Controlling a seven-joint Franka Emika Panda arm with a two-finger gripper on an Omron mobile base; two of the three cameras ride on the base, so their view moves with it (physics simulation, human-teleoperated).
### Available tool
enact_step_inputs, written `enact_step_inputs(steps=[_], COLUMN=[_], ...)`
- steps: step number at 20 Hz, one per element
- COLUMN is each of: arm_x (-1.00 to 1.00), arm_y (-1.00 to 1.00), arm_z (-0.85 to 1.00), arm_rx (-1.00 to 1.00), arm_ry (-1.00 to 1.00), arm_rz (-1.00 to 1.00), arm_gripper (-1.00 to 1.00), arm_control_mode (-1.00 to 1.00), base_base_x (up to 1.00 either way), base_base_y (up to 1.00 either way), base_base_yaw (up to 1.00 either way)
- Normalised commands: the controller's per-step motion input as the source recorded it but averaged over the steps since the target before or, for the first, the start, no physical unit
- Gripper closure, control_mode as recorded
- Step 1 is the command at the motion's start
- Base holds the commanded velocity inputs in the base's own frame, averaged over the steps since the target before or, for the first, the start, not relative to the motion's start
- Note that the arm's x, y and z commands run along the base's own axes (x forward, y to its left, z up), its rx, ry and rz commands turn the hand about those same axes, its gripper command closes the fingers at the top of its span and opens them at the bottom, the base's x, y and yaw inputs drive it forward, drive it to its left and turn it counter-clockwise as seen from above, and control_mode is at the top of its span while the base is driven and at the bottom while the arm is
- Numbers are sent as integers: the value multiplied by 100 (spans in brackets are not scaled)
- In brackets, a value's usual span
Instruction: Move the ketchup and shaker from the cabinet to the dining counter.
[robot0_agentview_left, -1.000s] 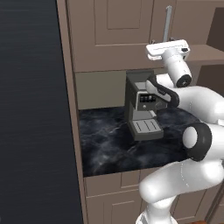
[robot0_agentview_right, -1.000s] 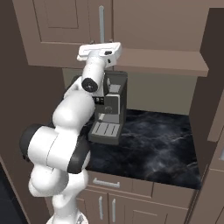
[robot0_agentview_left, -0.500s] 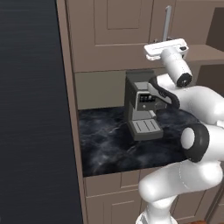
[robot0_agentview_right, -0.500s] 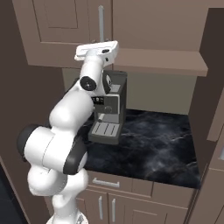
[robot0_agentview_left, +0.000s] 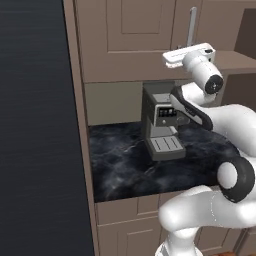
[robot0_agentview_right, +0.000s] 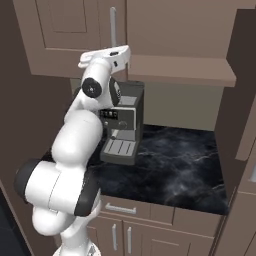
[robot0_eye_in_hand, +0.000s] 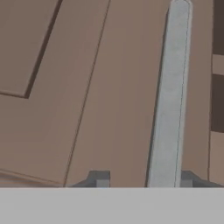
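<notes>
- The cabinet (robot0_agentview_left: 125, 45) in front of me is brown wood, with darker lines around its panels.
- Its handle (robot0_eye_in_hand: 168, 109) is a pale silver-grey bar.
- My finger tips (robot0_eye_in_hand: 99, 181) look dark grey.
- My arm (robot0_agentview_right: 75, 145) is white, and its joints are black.
- The worktop (robot0_agentview_right: 185, 170) below is black marble with thin white veins.
- The coffee machine (robot0_agentview_left: 161, 125) is dark grey, with a lighter grey tray.
- The drawer units (robot0_agentview_right: 150, 222) under the worktop are beige-brown, with small silver handles.
- The tall panel (robot0_agentview_left: 35, 125) on the left is very dark, almost black-blue.

Two base cameras look forward and down from behind the arm, left and right, sharing a grey coffee machine (robot0_agentview_left: 161, 124) (robot0_agentview_right: 121, 125). The hand camera sits close against a brown panelled cabinet door (robot0_eye_in_hand: 65, 87).
</notes>
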Motion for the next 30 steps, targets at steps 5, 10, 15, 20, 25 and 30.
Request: enact_step_inputs(steps=[5, 10, 15, 20, 25, 30], arm_x=[-73, -90, -98, -100, -98, -84], arm_y=[80, 74, 72, 78, 80, 82], arm_z=[35, 46, 50, 49, 45, 37], arm_rx=[-3, 0, -1, -3, -6, -8], arm_ry=[4, 0, 0, 0, 2, 8], arm_rz=[0, -1, -4, -9, -15, -17], arm_gripper=[100, 100, 100, 100, 100, 100], arm_control_mode=[-100, -100, -100, -100, -100, -100], base_base_x=[0, 0, 0, 0, 0, 0], base_base_y=[0, 0, 0, 0, 0, 0], base_base_yaw=[0, 0, 0, 0, 0, 0])
